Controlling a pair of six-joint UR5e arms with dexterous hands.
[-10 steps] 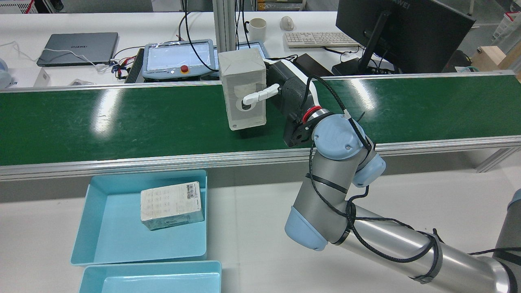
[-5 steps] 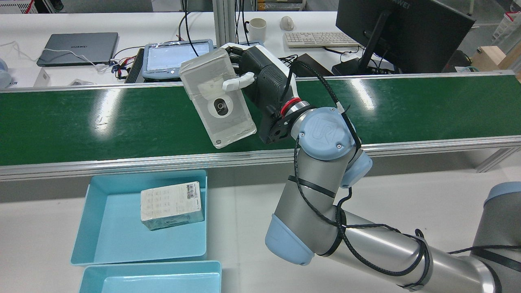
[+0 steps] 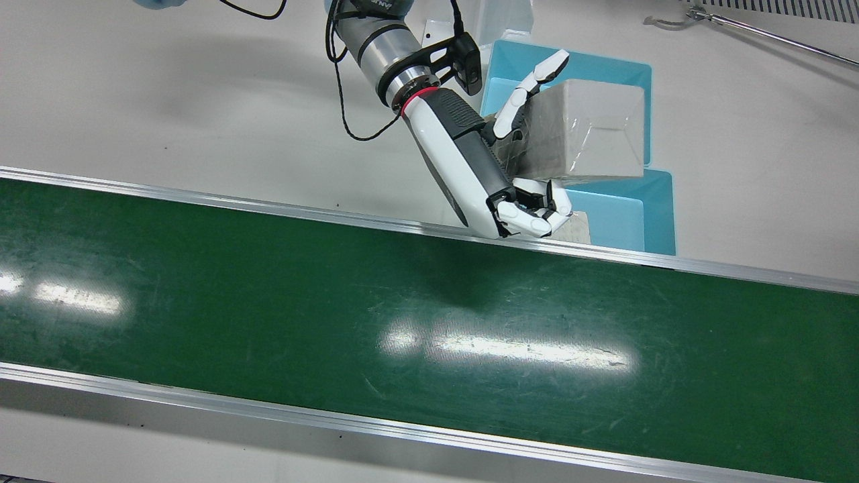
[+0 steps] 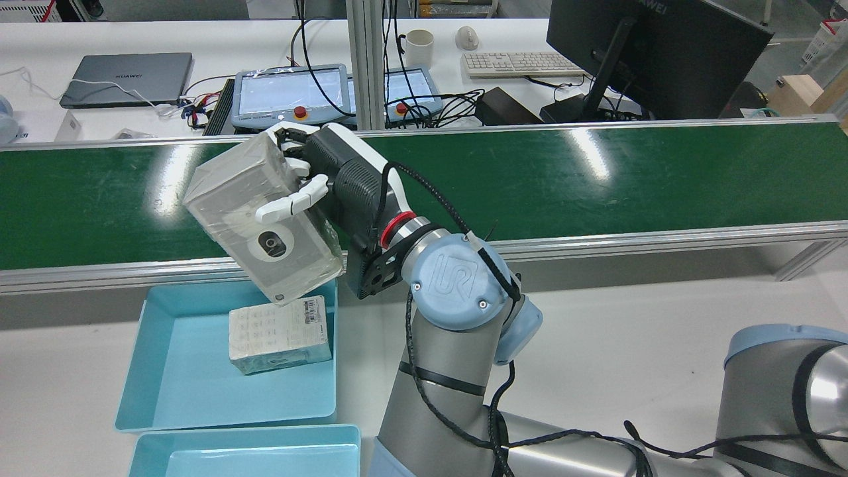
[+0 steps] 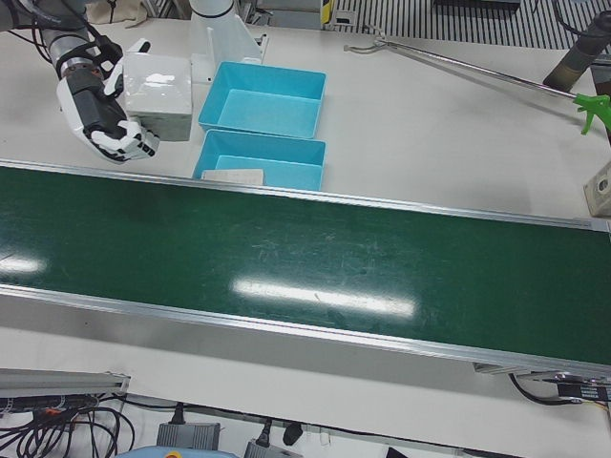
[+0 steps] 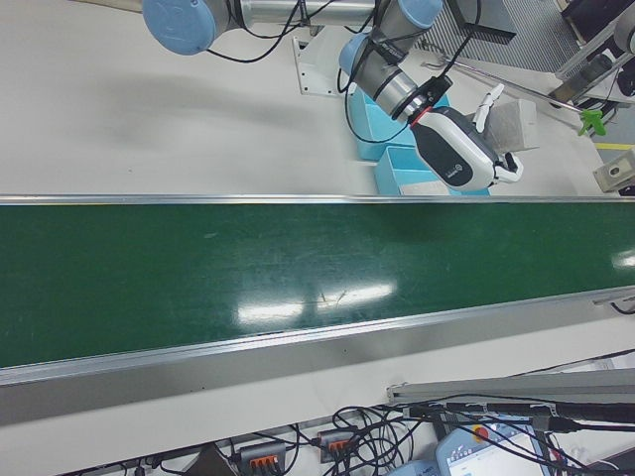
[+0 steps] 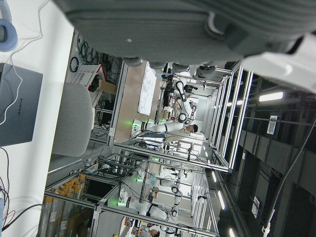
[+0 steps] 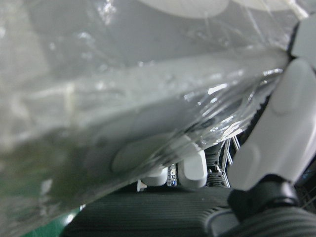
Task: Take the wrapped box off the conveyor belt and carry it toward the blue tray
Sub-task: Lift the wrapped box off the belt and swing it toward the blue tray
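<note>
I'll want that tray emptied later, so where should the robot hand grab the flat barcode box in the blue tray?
Take the flat box from above, fingers across its two long edges. It lies broad face up, its barcode end close against a wall of the blue tray, leaving little room there. The wrapped box over it should clear first.

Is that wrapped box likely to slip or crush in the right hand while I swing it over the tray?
The wrapped box keeps flat faces and crisp edges, so probably stiff. Its glossy film looks slippery, and it hangs tilted in the right hand, so it might creep.
</note>
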